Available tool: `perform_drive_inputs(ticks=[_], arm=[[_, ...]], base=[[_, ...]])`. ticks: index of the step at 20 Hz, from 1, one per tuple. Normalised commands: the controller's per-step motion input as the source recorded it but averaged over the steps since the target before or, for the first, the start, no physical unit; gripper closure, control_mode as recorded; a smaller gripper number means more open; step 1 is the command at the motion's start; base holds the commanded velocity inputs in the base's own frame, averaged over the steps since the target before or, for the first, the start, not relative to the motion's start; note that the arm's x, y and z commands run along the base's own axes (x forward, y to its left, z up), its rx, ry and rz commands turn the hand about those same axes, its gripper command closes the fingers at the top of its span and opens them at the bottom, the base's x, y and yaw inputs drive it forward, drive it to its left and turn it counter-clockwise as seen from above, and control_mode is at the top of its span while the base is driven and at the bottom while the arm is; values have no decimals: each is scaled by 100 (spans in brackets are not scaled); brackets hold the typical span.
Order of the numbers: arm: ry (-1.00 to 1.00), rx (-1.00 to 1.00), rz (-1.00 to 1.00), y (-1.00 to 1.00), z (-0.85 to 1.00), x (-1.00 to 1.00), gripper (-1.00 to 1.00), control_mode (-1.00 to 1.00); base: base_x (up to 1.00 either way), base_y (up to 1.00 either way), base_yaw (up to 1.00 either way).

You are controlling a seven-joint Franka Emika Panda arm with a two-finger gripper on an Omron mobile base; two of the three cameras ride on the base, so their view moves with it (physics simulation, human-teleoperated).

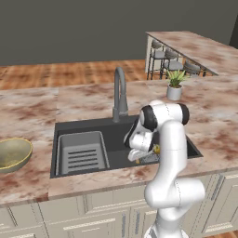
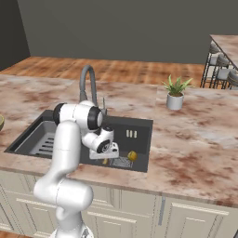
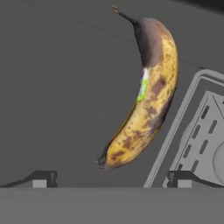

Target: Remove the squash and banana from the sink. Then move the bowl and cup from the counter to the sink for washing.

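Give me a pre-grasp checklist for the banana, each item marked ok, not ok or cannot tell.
1. Gripper open wide: ok.
2. Banana lying on the sink floor ahead of the hand: ok.
3. Banana centred between the jaws: not ok, it lies beyond the fingertips.
4. Banana free of the gripper: ok.
5. Squash away from the grasp path: cannot tell.
6. Bowl on the counter, not yet in the sink: ok.

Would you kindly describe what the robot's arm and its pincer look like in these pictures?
The arm is made of glossy white rounded segments joined by dark, almost black joint bands, rising from a bulbous white shoulder. No cables or markings are visible on it. The pincer has a white hand body and two small dark finger tips, each carrying a pale grey pad.
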Motion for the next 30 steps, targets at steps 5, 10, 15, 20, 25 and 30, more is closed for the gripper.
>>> perform_drive_inputs(ticks=[5, 10, 15, 20, 25, 30], arm=[[-1, -10, -2, 0, -7, 18, -100, -100], [0, -7, -3, 0, -5, 19, -100, -100], [-1, -5, -3, 0, -6, 17, -100, -100], [-3, -2, -3, -1, -8, 13, -100, -100], [-1, -1, -4, -3, -12, 8, -100, -100], [-3, -5, -2, -10, -11, 8, -100, -100]], base=[[0, 0, 0], [0, 0, 0], [0, 0, 0], [0, 0, 0], [0, 0, 0], [0, 0, 0]])
